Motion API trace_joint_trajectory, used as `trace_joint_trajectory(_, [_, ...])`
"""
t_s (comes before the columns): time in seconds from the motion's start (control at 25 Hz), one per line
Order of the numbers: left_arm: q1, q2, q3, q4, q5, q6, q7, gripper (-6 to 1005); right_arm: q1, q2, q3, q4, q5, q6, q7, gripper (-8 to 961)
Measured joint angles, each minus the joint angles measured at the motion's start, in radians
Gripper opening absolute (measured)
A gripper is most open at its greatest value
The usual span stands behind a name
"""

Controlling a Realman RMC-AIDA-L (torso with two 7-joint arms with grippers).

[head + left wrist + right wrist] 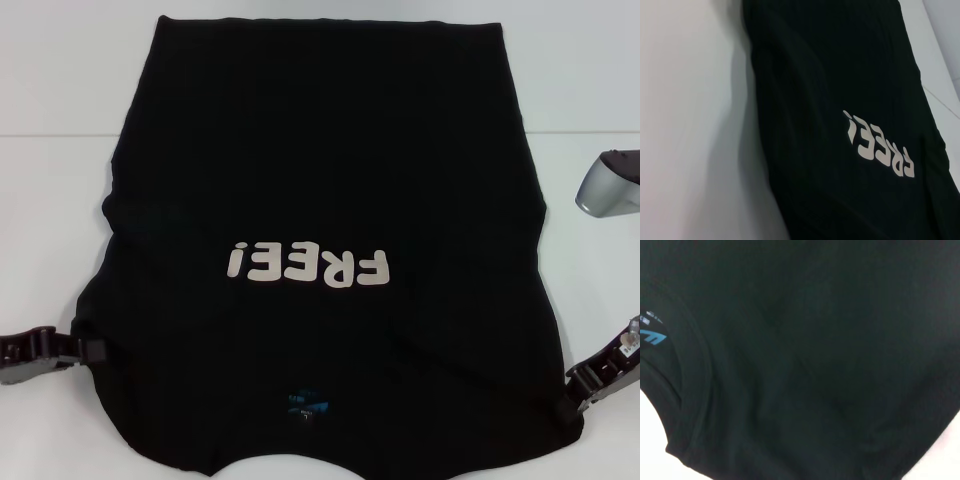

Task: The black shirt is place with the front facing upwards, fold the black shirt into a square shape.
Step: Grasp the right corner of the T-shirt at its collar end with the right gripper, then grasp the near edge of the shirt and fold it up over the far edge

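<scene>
Lying face up on the white surface, the black shirt has the left gripper and right gripper at its near corners. Whether their fingers pinch the cloth cannot be told. Both should lift together, evenly, so the fold stays straight.

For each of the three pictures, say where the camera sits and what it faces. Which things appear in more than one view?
Head: above, facing down at the black shirt on the table; left gripper and right gripper at its near edges.
Left wrist: beside the shirt's edge, facing the FREE! lettering; no robot parts.
Right wrist: close over the collar and neck tag; no robot parts.
Shared: shirt, lettering, tag.
</scene>
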Motion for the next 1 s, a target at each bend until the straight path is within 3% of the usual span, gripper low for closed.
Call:
trace_joint_trajectory(0.64, [-0.002,0.019,-0.041,0.000,0.000,0.070,-0.007,13,0.001,-0.074,0.083,-0.035,0.049,-0.100,-0.028,22])
trace_joint_trajectory(1.0, [-0.012,0.033,-0.019,-0.036,0.026,0.154,-0.010,13,-0.008,-0.081,0.091,-0.028,0.044,-0.165,-0.080,20])
